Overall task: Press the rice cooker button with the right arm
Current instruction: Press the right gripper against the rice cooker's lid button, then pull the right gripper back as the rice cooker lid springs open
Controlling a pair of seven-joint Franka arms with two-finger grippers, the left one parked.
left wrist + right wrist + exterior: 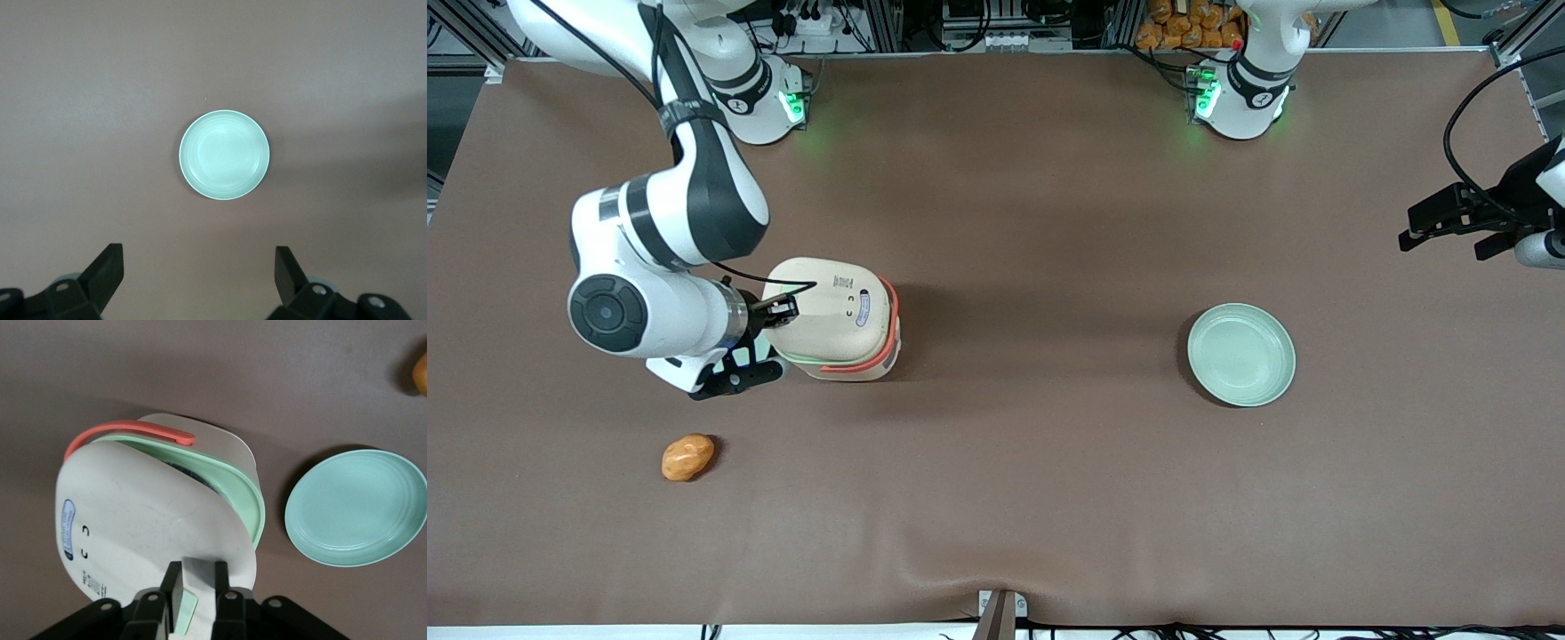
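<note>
The cream rice cooker (831, 320) stands on the brown table, with its coral-orange handle band on the side nearer the front camera. In the right wrist view the rice cooker (147, 513) shows a pale green rim, a blue oval sticker (67, 528) and a dark gap under the lid's edge. The right arm (667, 267) reaches over it from the working arm's end. Its gripper (787, 309) is moving at the lid's edge. In the wrist view the gripper (197, 565) has a narrow gap between its fingers and sits over a small pale green button (187, 613).
A pale green plate (357, 510) lies on the table right beside the cooker, under the arm in the front view. Another pale green plate (1240, 354) lies toward the parked arm's end. An orange bread roll (687, 457) lies nearer the front camera than the arm.
</note>
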